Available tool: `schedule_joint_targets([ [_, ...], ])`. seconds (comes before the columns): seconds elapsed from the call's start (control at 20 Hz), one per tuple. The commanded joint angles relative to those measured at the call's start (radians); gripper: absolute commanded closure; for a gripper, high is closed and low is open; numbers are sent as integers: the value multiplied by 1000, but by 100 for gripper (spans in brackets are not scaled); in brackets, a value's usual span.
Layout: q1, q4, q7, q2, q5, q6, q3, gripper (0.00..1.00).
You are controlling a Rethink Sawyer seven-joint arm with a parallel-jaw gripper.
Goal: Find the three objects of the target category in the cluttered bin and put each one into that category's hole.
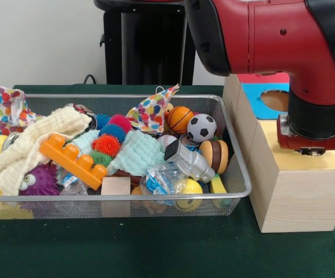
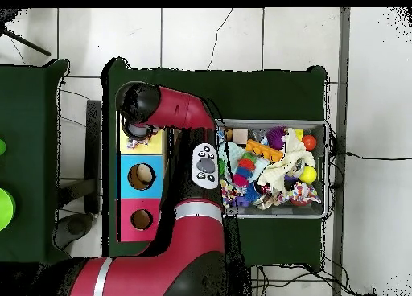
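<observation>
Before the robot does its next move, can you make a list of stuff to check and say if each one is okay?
1. Is the arm over the wooden box and not the bin? Ok: its end sits above the yellow section.
2. Is the gripper holding a toy? Cannot tell: its tips are hidden in both views.
3. Are the blue hole and pink hole unblocked? Ok: both show open from above.
4. Is the yellow hole free? Cannot tell: the arm covers it.
5. Are balls easy to reach in the wire bin? Ok: the soccer ball and basketball lie on top.
6. Is the bin tidy? Not ok: cloths and toys are piled together.
</observation>
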Motion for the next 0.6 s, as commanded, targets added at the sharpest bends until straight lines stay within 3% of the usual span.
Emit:
schedule_joint_targets([
  [0.05,-40,-28,273,-6,40,35,21,100],
  [0.45,-39,-43,280,5,41,38,19,100],
  [0.5,-35,-44,281,5,37,27,14,0],
  [0.6,-32,-44,282,5,34,19,10,0],
])
